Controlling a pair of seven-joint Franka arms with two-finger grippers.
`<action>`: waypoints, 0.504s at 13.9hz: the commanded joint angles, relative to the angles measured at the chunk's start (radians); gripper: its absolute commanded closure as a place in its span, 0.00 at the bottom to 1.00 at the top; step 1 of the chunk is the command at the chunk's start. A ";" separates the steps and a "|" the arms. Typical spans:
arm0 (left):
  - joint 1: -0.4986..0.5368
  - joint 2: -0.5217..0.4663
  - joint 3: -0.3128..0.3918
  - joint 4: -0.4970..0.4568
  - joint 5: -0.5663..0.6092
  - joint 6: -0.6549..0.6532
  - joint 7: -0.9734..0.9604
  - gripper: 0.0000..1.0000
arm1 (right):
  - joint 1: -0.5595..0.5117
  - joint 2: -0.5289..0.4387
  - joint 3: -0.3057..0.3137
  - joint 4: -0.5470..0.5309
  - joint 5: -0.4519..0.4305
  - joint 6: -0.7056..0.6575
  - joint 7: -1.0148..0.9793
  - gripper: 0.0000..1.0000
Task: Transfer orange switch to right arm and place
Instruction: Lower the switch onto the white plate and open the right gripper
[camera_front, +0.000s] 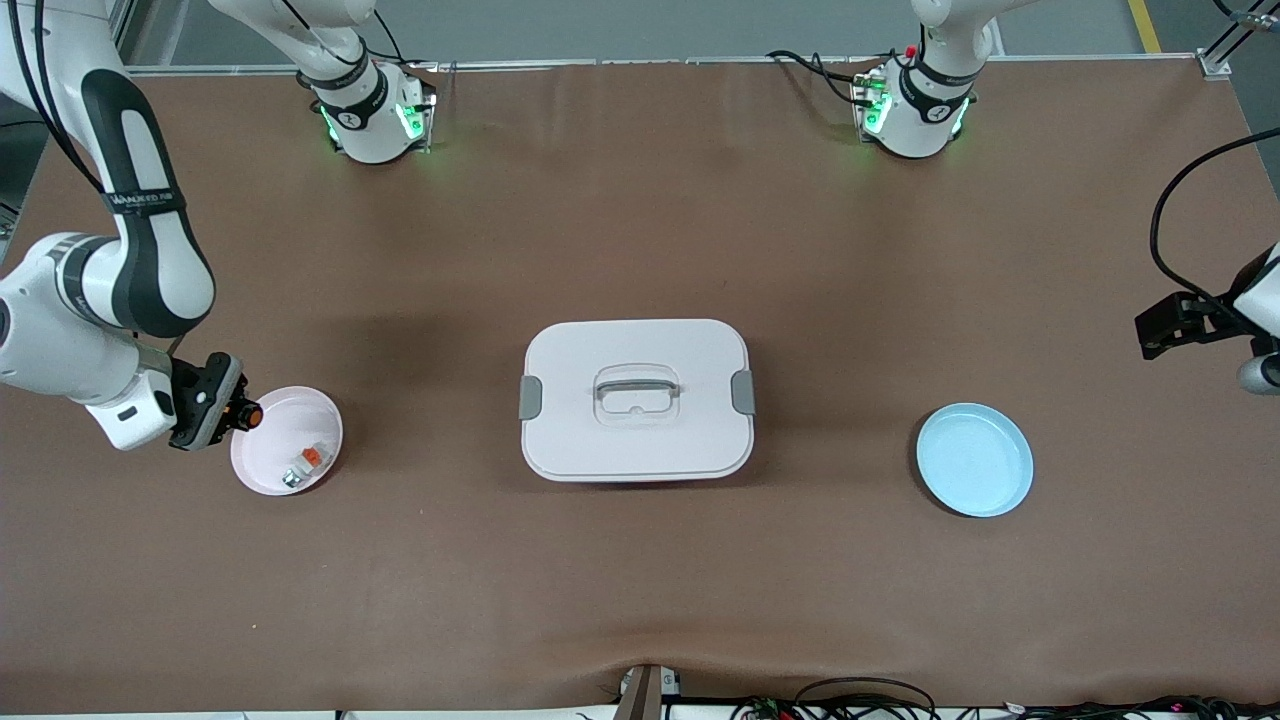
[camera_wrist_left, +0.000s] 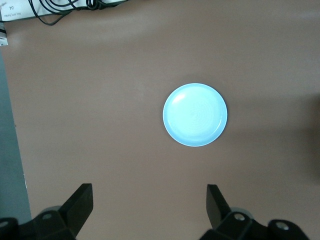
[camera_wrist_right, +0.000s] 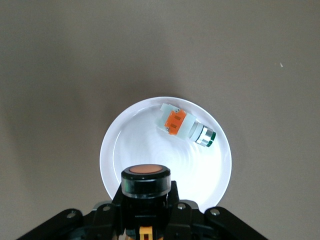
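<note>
**Orange switch held over the pink plate**

At the left edge of the front view, the right gripper (camera_front: 236, 412) hangs over the rim of the pink plate (camera_front: 262, 470), its jaws pinching the orange switch (camera_front: 249, 414). In the right wrist view the switch (camera_wrist_right: 145, 181) sits low in the frame, its round orange end facing the camera, the plate (camera_wrist_right: 120, 150) under it. A white-grey piece with an orange block on its body lies in the plate.

The left gripper (camera_front: 1175, 325) waits at the right edge of the front view, over bare tabletop (camera_front: 640, 580), jaws spread. The blue plate (camera_front: 975, 460) lies in the lower right, the lidded white box (camera_front: 637, 400) at the centre.
</note>
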 joint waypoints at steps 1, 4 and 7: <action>0.005 -0.051 0.000 -0.019 -0.069 -0.001 0.011 0.00 | -0.039 0.043 0.018 0.019 -0.020 0.028 -0.015 1.00; 0.010 -0.087 0.003 -0.037 -0.128 -0.016 0.011 0.00 | -0.046 0.070 0.018 0.013 -0.020 0.070 -0.061 1.00; -0.106 -0.151 0.105 -0.107 -0.178 -0.014 0.011 0.00 | -0.038 0.075 0.018 -0.032 -0.021 0.142 -0.093 1.00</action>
